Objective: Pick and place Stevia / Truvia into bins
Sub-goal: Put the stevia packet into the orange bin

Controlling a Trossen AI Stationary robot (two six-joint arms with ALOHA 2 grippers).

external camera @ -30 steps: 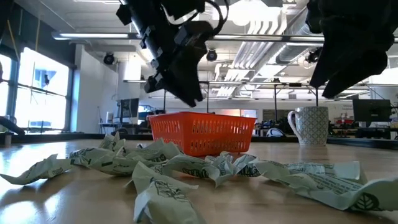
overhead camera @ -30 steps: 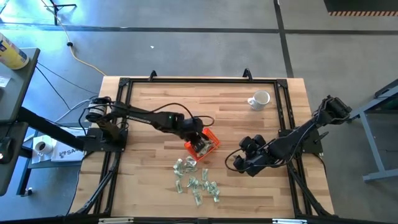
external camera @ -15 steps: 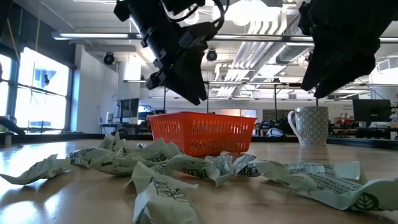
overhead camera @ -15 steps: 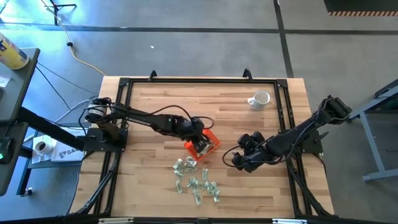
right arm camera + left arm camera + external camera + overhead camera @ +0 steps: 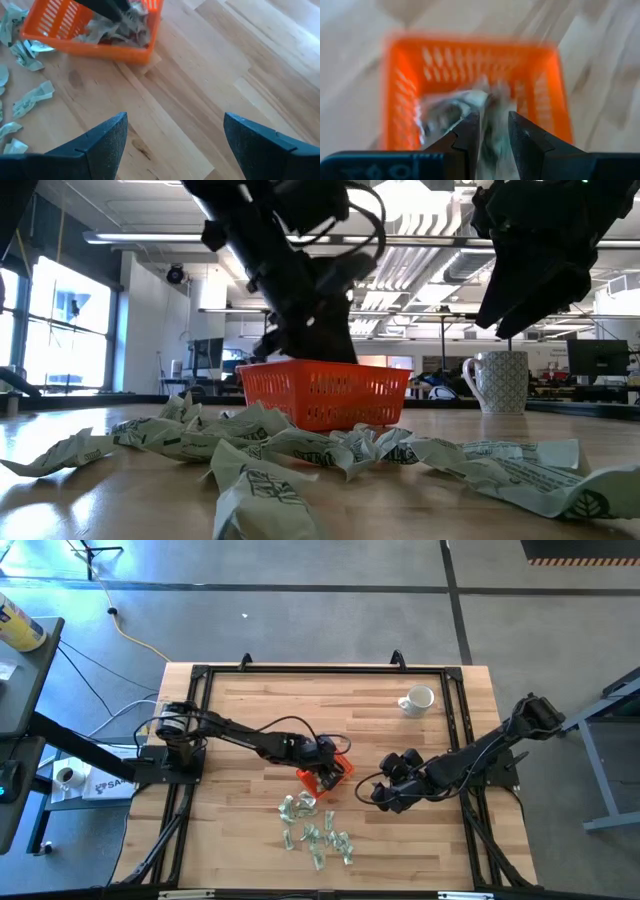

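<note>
Dark fingers of the left claw (image 5: 492, 135) are part open and hold nothing, and the claw hangs right over the orange tray (image 5: 470, 60), tips dipping inside its walls. Crumpled packets (image 5: 120, 27) already lie in that tray, which sits near the middle of the worktop (image 5: 240, 700). Out from there, the loose pile of sachets (image 5: 315, 832) sprawls toward the front edge, just beside the tray. The right claw (image 5: 385, 795) waits near the tray on its right-edge side, fingers spread wide, nothing between them. A white mug (image 5: 417, 699) stands off near the back right corner. Watch the fingers: the paper is light and could cling to a finger and ride back out. The tips are low, too, so a careless lift could nudge the tray.
</note>
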